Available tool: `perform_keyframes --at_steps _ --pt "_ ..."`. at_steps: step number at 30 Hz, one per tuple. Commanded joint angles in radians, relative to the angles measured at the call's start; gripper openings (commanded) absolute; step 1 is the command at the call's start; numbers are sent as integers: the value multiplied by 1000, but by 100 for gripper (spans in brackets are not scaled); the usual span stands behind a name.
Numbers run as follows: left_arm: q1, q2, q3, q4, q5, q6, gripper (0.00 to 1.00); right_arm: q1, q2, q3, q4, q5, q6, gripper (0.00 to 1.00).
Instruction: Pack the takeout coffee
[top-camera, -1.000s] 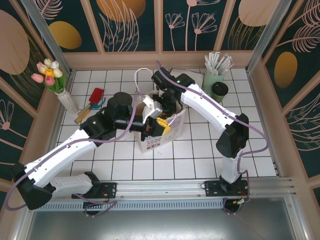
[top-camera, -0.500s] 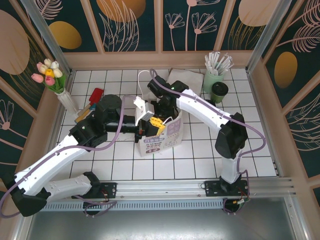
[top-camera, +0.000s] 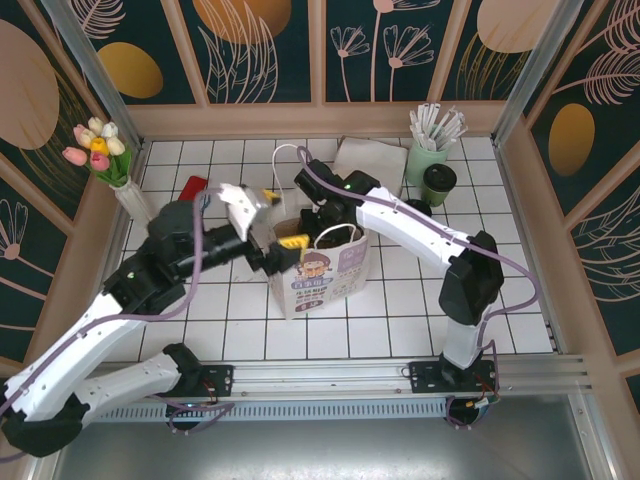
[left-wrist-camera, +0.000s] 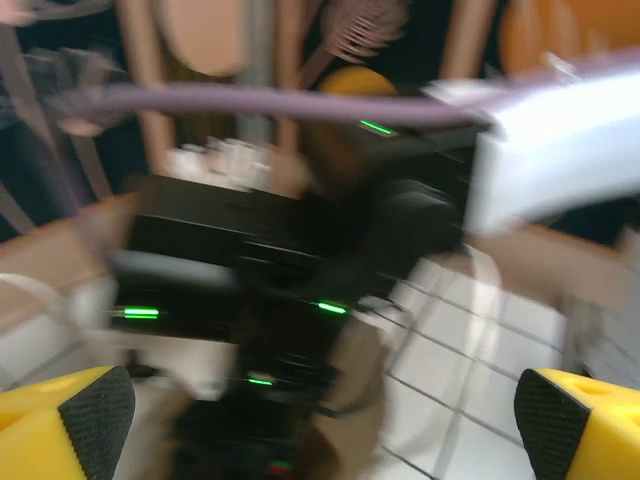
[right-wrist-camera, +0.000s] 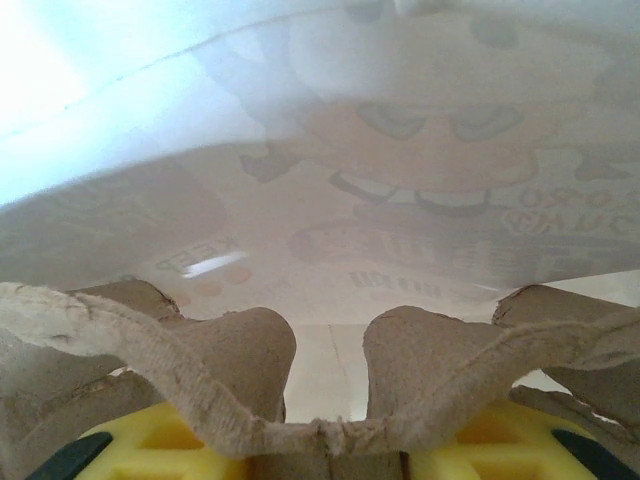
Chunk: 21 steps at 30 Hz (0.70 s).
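The cup (top-camera: 438, 183) stands upright at the table's far right, just beside the straw pot (top-camera: 428, 155) and well apart from the bag (top-camera: 320, 275). It is probably light, thin-walled paper that dents easily and could spill if tilted, so grip it gently around the body just under the stiffer rim. The right gripper (right-wrist-camera: 340, 455), inside the bag, looks pinched on a pulp tray (right-wrist-camera: 230, 350). The left gripper (left-wrist-camera: 322, 420) is spread wide and holds nothing.
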Motion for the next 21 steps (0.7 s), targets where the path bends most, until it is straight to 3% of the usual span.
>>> perform_keyframes --at_steps 1,3,5,7,13,17,21 --pt "114 14 7 65 -267 -154 99 17 -40 -35 19 21 -27 37" --pt "212 63 37 33 -282 -244 99 22 -47 -47 32 26 -31 36" --pt "314 120 54 31 -139 -307 99 25 -54 -60 45 31 -35 36" --pt "358 179 68 46 -18 -327 98 28 -62 -73 59 36 -37 36" --pt "380 320 87 103 78 -261 98 34 -83 -105 97 33 -44 36" --pt "410 406 92 157 225 -269 96 34 -90 -114 106 33 -49 36" --pt "412 490 113 160 221 -276 90 37 -94 -113 109 32 -52 35"
